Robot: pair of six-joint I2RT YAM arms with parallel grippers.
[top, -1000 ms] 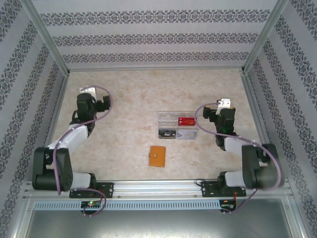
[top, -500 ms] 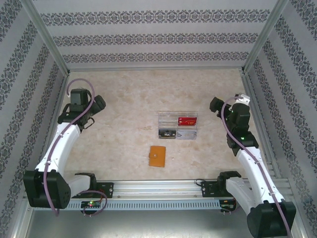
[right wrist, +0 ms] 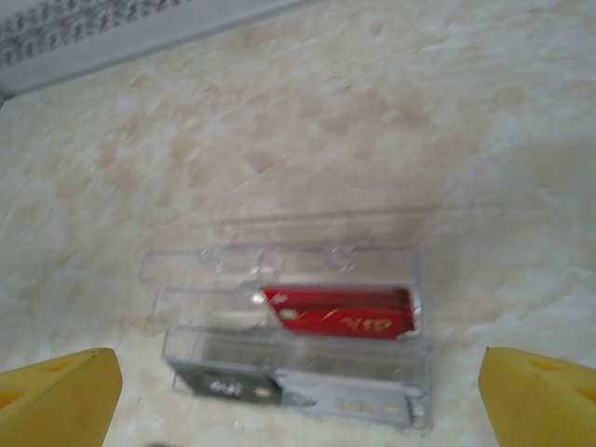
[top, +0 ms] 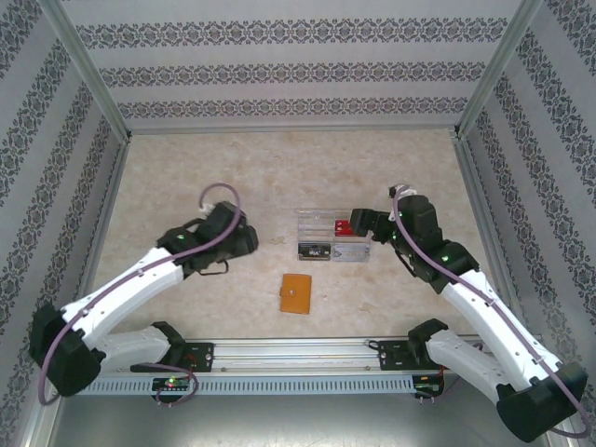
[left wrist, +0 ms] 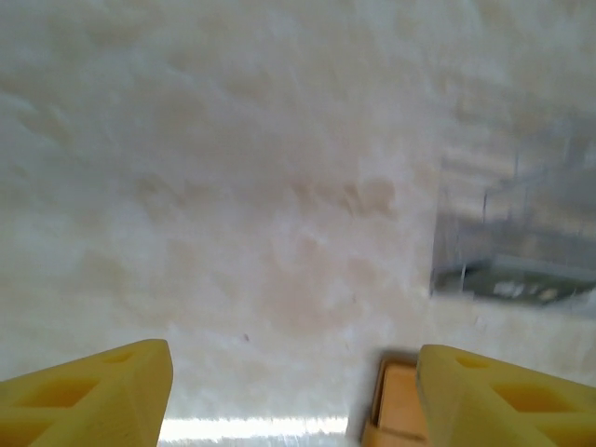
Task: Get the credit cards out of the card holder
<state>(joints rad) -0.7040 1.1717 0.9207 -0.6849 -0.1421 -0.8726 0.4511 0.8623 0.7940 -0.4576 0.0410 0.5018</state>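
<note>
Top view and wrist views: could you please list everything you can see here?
card holder: one, orange-tan, closed, on the table nearer the arms than the tray
tray: one, clear, table centre
red card: one, red, in the tray
black card: one, black, tray's near-left compartment
pale card: one, silvery-grey, beside the black card
table: one, beige marbled
left gripper: one, yellow fingers, open, near the card holder
right gripper: one, yellow fingers, open, over the tray
</note>
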